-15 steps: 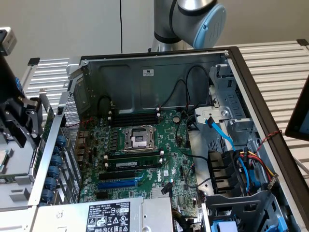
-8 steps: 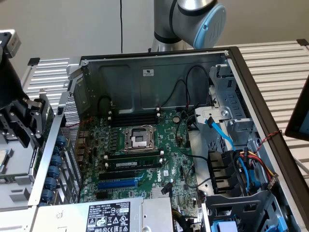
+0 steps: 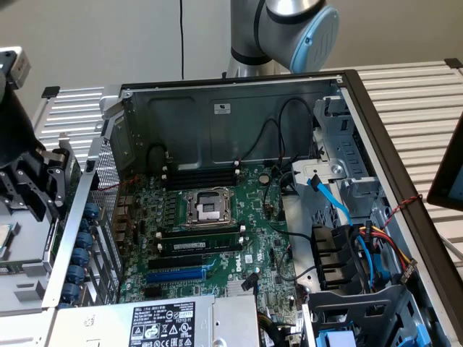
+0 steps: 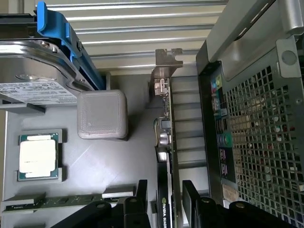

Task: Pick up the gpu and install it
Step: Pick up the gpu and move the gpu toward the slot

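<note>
Wrist view down onto a grey parts tray (image 4: 95, 175) beside an open computer case (image 4: 256, 142). Open gripper (image 4: 166, 209), jaws part open and holding nothing, straddling the gpu (image 4: 166, 137); contact with the card not discernible. Gpu standing on edge in the tray, silver bracket (image 4: 168, 61) at the far end, just beside the case's perforated rear wall. Also in the tray: a hard drive (image 4: 33, 85) in a blue caddy (image 4: 57, 28), a processor chip (image 4: 39, 154), a memory stick (image 4: 57, 202), a grey block (image 4: 102, 114). Likely trouble from here: closing off-centre and pinching bare board instead of the cooler, tipping or twisting the card; lifting askew and snagging the bracket on the case wall; gripping too lightly and dropping the card onto the motherboard (image 3: 217, 238).
</note>
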You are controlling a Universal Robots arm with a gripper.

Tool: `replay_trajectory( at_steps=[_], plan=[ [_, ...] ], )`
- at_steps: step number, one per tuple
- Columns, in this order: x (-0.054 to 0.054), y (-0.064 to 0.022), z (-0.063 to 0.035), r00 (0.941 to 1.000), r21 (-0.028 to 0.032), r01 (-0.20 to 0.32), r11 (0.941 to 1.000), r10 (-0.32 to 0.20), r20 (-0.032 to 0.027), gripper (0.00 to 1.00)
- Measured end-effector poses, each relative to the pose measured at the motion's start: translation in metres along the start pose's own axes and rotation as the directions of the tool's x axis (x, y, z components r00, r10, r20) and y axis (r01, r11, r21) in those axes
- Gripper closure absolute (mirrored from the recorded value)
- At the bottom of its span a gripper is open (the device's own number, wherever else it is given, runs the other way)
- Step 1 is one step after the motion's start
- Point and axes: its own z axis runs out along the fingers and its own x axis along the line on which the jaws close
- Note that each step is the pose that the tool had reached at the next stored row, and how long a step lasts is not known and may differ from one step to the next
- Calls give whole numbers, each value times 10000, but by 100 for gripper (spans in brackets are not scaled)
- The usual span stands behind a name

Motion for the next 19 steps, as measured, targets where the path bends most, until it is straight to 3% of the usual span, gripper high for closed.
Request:
replay_trajectory(
  at_steps=[2, 5, 13, 19],
  plan=[
    [1, -1, 10, 9999, -107, 118, 9999, -119, -22, 58],
    [2, -3, 26, 9999, -234, 161, 9996, -161, 18, 58],
    [8, -23, 144, 9998, -268, 174, 9995, -173, 46, 58],
    [12, -32, 198, 9997, -367, 227, 9991, -226, 32, 58]
  ],
)
